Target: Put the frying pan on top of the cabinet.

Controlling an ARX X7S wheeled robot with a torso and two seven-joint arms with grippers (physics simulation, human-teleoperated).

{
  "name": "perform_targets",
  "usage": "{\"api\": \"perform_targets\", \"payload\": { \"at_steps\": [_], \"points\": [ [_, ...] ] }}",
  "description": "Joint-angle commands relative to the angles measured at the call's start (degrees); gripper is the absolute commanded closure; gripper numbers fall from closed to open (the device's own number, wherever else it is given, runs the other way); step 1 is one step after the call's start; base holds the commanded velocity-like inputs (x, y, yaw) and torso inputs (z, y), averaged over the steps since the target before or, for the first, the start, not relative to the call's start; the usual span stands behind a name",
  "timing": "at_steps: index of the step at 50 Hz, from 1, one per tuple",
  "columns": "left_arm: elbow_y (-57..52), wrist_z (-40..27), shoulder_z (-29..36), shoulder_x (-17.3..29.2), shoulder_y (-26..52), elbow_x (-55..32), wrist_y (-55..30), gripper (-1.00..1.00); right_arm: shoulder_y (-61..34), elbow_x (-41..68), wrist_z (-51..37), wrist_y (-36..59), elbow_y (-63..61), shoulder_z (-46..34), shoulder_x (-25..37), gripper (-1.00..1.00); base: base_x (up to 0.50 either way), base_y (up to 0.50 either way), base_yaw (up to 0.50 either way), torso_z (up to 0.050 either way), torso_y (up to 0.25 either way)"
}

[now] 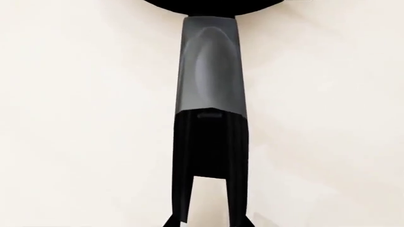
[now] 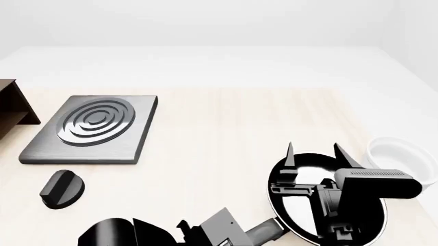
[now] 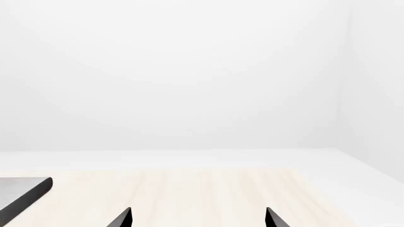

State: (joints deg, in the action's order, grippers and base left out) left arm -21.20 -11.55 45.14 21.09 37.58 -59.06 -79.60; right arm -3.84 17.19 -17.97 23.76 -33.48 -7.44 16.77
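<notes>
Black frying pan [image 2: 329, 205] on table, grey handle toward robot, left hand [image 1: 208, 208] around it.

From my head camera the frying pan [image 2: 321, 210] lies flat on the pale wooden table at about five o'clock, a round shallow black pan with a glossy pale inside, partly hidden from me. Its long dark grey handle [image 1: 210, 71] points toward seven o'clock. I see only a corner of the dark brown cabinet [image 2: 12, 105] at nine o'clock, well apart from the pan.
</notes>
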Motion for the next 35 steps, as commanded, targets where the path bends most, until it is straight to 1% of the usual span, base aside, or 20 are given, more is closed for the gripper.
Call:
{"api": "perform_targets", "payload": {
  "at_steps": [1, 4, 11, 19, 20, 23, 31, 35],
  "points": [
    [0.33, -1.32, -0.66, 0.73, 1.11, 1.37, 0.95, 1.0, 0.02, 0.22, -0.22, -0.12, -0.04, -0.22, 0.24, -1.0, 0.0, 0.0, 0.0, 0.0, 0.0],
    [0.58, -1.68, -1.71, 1.16, 1.5, 1.29, 1.51, 1.0, 0.01, 0.26, -0.31, -0.12, -0.12, -0.25, 0.32, -1.0, 0.0, 0.0, 0.0, 0.0, 0.0],
    [1.41, -1.65, -5.22, 4.07, 2.63, 1.44, 3.74, 1.0, 0.08, 0.58, -0.3, -0.38, -0.28, -0.13, 0.48, -1.0, 0.0, 0.0, 0.0, 0.0, 0.001],
    [2.39, -1.22, -11.3, 8.02, 1.66, -0.39, 6.82, 1.0, 0.14, 0.43, -0.8, -0.22, -0.61, -0.28, 0.67, -1.0, 0.0, 0.0, 0.0, 0.0, 0.001],
    [2.37, -1.23, -11.58, 8.21, 1.63, -0.43, 7.04, 1.0, 0.15, 0.46, -0.82, -0.23, -0.65, -0.28, 0.69, -1.0, 0.0, 0.0, 0.0, 0.0, 0.0],
    [4.32, -2.1, -15.11, 8.98, 2.58, -1.68, 7.37, 1.0, 0.21, 0.53, -0.94, -0.17, -0.84, -0.31, 0.75, -1.0, 0.0, 0.0, 0.0, 0.0, 0.003],
    [7.99, -2.96, -19.25, 10.2, 5.44, -1.87, 8.49, 1.0, 0.19, 0.68, -1.11, -0.19, -0.79, -0.44, 0.89, -1.0, 0.0, 0.0, 0.0, 0.0, 0.001],
    [9.44, -3.42, -20.2, 10.22, 6.71, -1.58, 8.89, 1.0, 0.23, 0.72, -1.19, -0.3, -0.84, -0.5, 0.97, -1.0, 0.0, 0.0, 0.0, 0.0, 0.002]
  ]
}}
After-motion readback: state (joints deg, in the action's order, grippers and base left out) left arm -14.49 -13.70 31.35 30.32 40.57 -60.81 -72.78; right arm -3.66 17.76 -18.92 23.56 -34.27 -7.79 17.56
